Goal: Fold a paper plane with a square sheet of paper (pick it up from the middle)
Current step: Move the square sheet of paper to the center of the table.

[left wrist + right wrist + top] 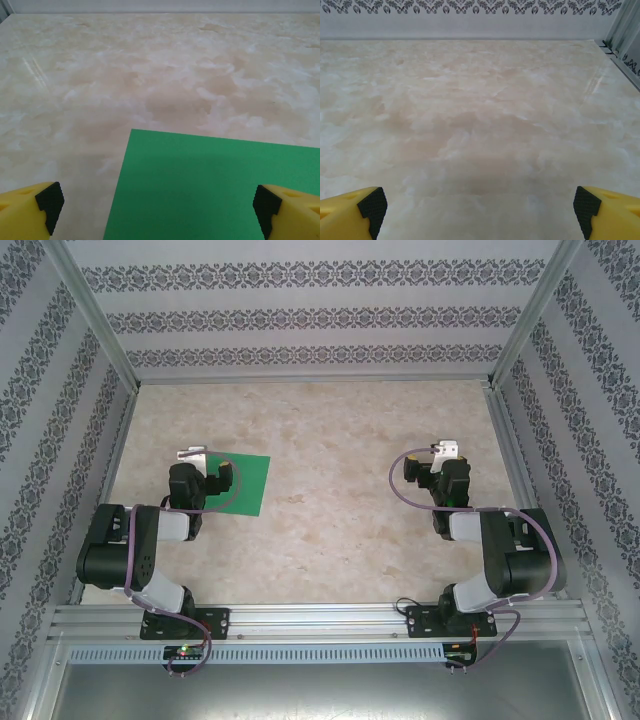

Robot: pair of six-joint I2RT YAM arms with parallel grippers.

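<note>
Square sheet of paper (215, 190) lies partly beneath spread left gripper (157, 207).

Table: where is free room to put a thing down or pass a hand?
Free: the middle of the table, between the green sheet and the right gripper, and the strip along the back wall. Crowded: the left side, where the open left gripper hangs at the sheet's left edge.

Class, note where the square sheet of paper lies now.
In the top view the square sheet of paper lies flat on the table, left side, partly under the left arm; the left wrist view shows it below the open left hand.
</note>
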